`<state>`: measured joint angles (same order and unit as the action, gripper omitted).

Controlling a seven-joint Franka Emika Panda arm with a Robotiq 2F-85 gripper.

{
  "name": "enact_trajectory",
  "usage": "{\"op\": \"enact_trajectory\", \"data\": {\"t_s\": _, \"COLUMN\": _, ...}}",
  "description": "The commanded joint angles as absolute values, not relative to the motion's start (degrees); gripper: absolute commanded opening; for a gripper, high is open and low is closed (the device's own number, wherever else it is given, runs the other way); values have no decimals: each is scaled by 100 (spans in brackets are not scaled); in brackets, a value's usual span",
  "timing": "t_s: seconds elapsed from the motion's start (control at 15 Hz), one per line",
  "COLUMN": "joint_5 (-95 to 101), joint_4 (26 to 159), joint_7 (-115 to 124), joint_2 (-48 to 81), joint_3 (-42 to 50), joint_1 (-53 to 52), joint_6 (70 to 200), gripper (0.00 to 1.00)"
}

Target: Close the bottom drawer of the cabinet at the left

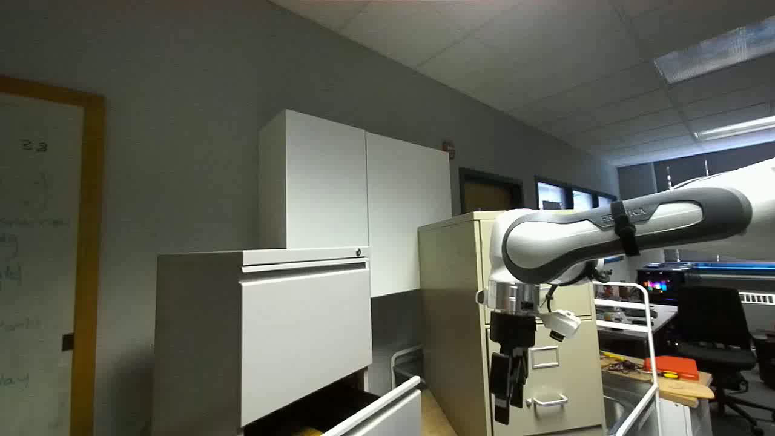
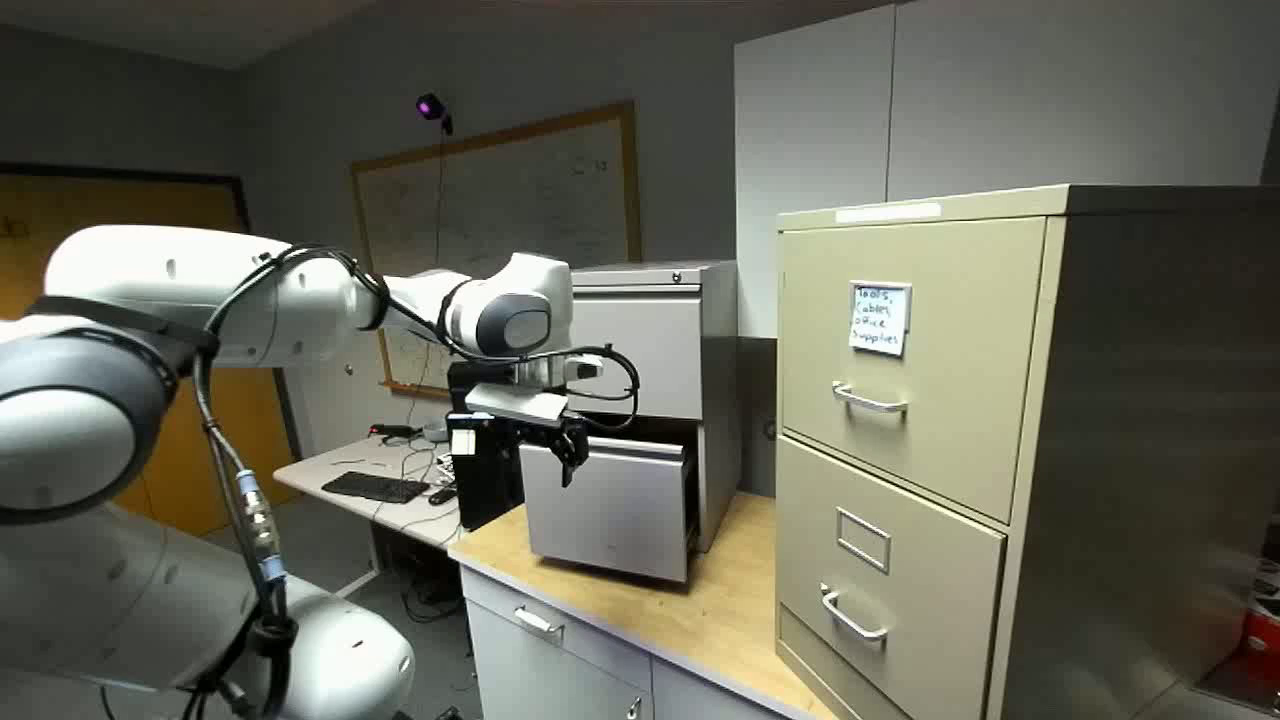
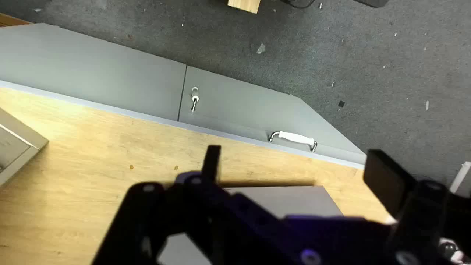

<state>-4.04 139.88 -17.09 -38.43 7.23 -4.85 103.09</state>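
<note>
The cabinet [image 1: 306, 339] is squat and grey-white, with its broad upper drawer shut; it also shows in an exterior view [image 2: 650, 350]. Its bottom drawer [image 1: 393, 418] is pulled out, with a dark inside and something yellow in it. The drawer's pale front faces the arm in an exterior view [image 2: 610, 520] and shows low in the wrist view [image 3: 294, 200], partly hidden by the gripper. My gripper [image 1: 508, 407] points down in front of the drawer front, apart from it; it also shows in an exterior view [image 2: 520, 435]. In the wrist view the gripper [image 3: 294, 154] has its fingers wide apart with nothing between them.
The cabinet stands on a wooden counter [image 2: 730, 600] with grey doors and a white handle [image 3: 296, 138] below its edge. A beige filing cabinet [image 2: 900, 340] stands beside it. White cupboards [image 1: 327, 181] hang behind. A desk with a keyboard [image 2: 375, 487] is beyond.
</note>
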Motion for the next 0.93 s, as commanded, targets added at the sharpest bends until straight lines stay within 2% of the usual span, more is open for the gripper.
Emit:
{"op": "enact_trajectory", "data": {"t_s": 0.0, "joint_5": -439, "joint_4": 13972, "joint_7": -1741, "joint_2": -3836, "joint_3": 669, "joint_1": -416, "joint_6": 10295, "gripper": 100}}
{"op": "enact_trajectory", "data": {"t_s": 0.87, "joint_5": -500, "joint_4": 13972, "joint_7": -1636, "joint_2": -3745, "joint_3": 640, "joint_1": -403, "joint_6": 10537, "gripper": 100}}
